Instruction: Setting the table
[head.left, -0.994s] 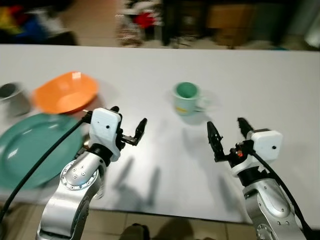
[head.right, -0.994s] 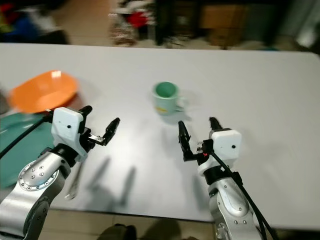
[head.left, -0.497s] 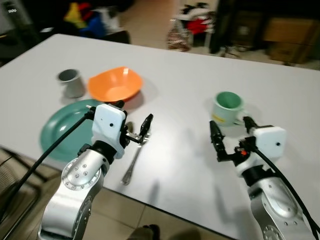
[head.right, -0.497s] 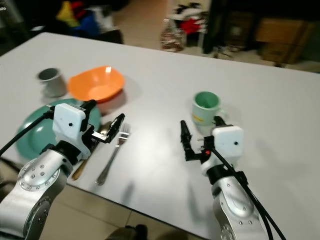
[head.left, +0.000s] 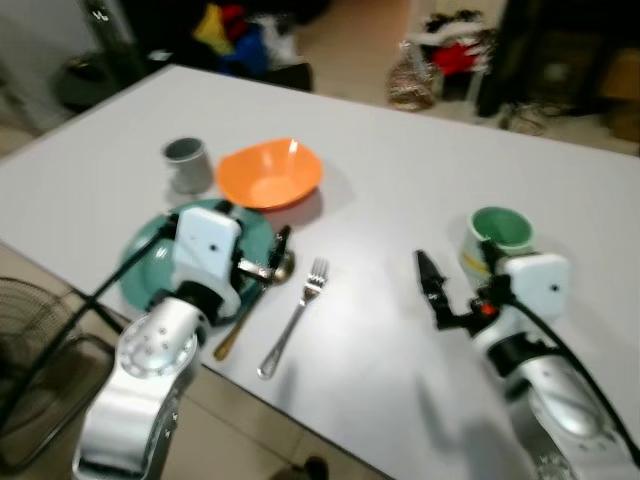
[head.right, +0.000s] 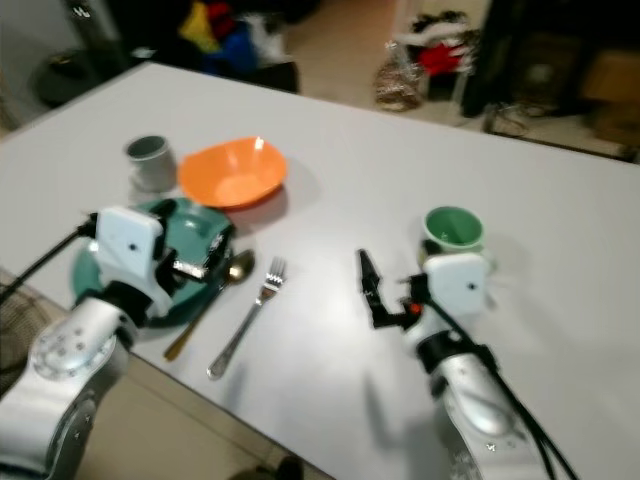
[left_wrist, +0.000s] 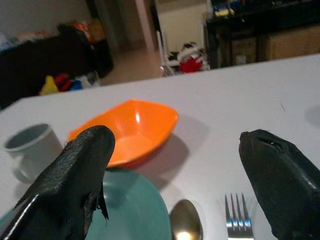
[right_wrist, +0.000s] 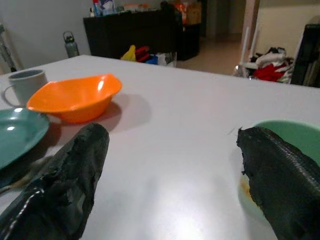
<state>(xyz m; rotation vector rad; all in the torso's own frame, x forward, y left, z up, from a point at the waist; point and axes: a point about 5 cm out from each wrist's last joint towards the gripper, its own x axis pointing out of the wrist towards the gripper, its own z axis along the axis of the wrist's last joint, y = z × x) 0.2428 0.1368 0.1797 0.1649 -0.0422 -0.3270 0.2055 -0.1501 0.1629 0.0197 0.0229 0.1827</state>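
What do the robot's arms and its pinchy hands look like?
Both arms are shiny silver metal with round bolted joints. Each wrist carries a white boxy block, and a black cable loops from it. The left gripper and right gripper each have two long black fingers. A small red light glows by the right one.

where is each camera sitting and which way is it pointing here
Left and right eye views: on the head, looking forward and down at the table; both silver arms show, left gripper above the plate, right gripper beside the green mug.
Left wrist view: along its open black fingers toward the orange bowl, grey cup, spoon and fork.
Right wrist view: along its open fingers.
Both wrist views share the bowl, cup and plate.
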